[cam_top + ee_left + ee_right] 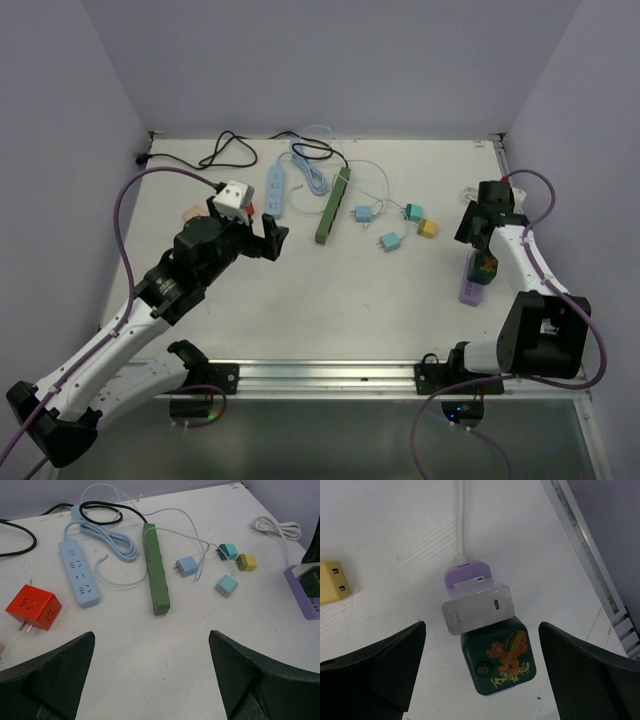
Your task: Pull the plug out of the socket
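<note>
Plugs crowd the purple power strip (pixel 468 574), which lies near the right edge of the table (pixel 400 310). A white charger block (pixel 478 611) sits on it close to the end where the strip's cord (pixel 461 520) leaves. A dark green cube plug (pixel 501 662) with a gold dragon print sits near the strip's middle, and the two blocks touch.

The right gripper (pixel 481 630) hangs directly above the strip with its jaws wide apart, straddling both blocks. That stance looks chosen so the fingers can drop on either side of a plug and draw it straight up off the socket. Nothing is gripped yet, and I cannot tell which of the two blocks it is meant to take.

The left gripper (pixel 151 640) hovers well apart from the strip, across the table to its left and near a red cube adapter (pixel 34 607). Its jaws are also apart and empty. From there it cannot pin the strip down, so the strip may lift along with the plug.
</note>
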Robot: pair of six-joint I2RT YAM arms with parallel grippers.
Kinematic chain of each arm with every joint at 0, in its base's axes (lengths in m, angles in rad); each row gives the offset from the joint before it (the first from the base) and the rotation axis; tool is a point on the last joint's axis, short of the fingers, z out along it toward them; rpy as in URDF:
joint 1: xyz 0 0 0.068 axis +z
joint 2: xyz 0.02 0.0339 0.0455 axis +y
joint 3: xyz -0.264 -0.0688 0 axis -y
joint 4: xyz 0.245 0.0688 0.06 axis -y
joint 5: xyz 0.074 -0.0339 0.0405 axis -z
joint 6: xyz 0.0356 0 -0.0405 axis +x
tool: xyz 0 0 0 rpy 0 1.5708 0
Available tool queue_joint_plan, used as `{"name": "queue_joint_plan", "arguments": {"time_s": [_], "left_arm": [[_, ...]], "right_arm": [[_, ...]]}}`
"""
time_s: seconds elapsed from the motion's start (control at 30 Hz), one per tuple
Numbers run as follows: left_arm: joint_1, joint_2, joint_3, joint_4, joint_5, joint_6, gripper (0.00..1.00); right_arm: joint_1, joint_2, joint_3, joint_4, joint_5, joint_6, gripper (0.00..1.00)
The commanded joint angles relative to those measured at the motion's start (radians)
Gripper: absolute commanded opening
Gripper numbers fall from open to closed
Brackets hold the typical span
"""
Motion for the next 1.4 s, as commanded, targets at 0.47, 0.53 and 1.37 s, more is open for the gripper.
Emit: {"name": "queue_joint_plan", "arguments": {"time_s": [0.47, 0.53, 1.37], "left_arm": [[-0.021, -0.028, 0.002, 0.014, -0.017, 0.032, 1.0], [-0.021, -0.03, 0.002, 0.014, -0.017, 0.032, 1.0], [-0.021, -0.025, -0.001, 0.016, -0.016, 0.038, 1.0]], "right_arm": [[-0.017, 0.072, -0.012, 0.094, -0.151, -0.061, 0.59], [-0.019, 0.063, -0.006, 0.096, -0.163, -0.065, 0.52], [0.216, 0.058, 0.072, 0.069, -0.038, -0.197, 0.32]]}}
